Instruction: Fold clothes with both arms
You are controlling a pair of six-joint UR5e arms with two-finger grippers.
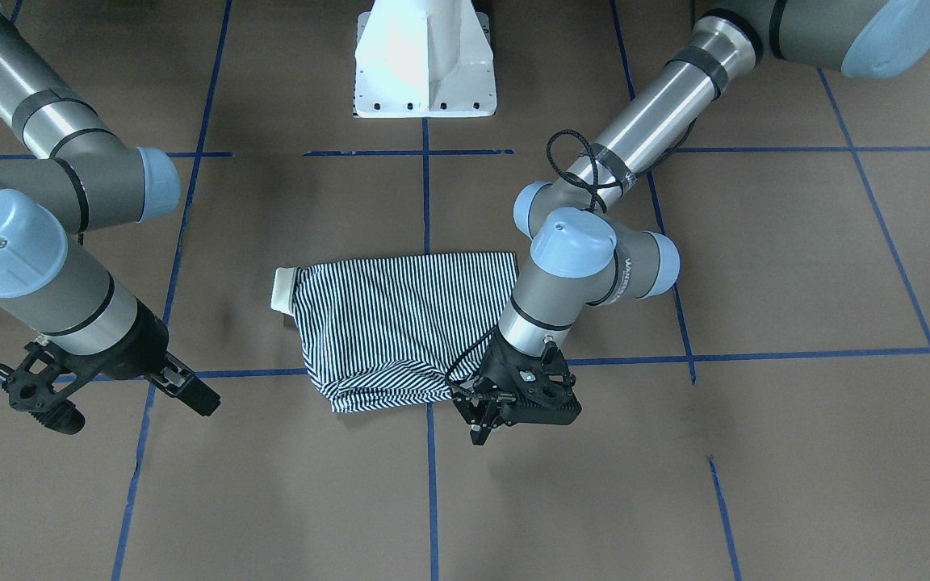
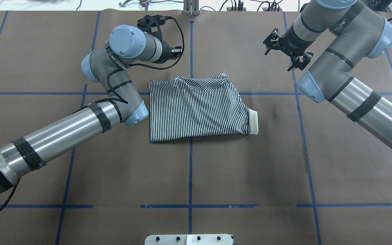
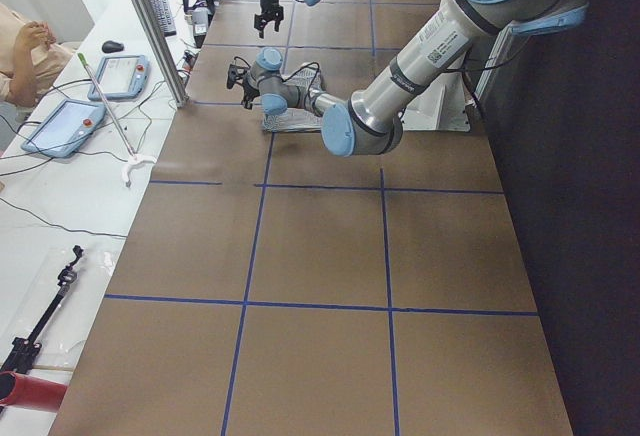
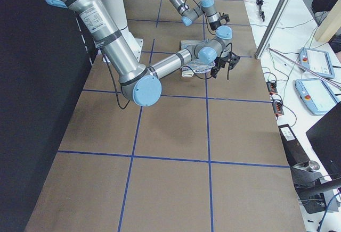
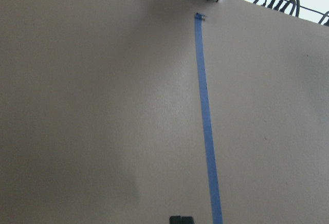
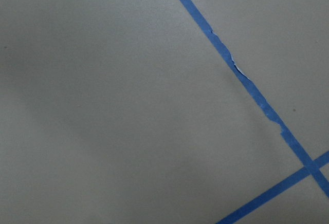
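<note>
Polo shirt folded on surface; left gripper jaws shut beside it, right gripper jaws apart, holding nothing

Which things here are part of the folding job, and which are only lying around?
Part of the job:
- striped polo shirt, folded on the table
- left gripper, beside the shirt's edge
- right gripper, away from the shirt

Only lying around:
- white pedestal base
- two tablets on the side bench
- red-handled tool
</note>
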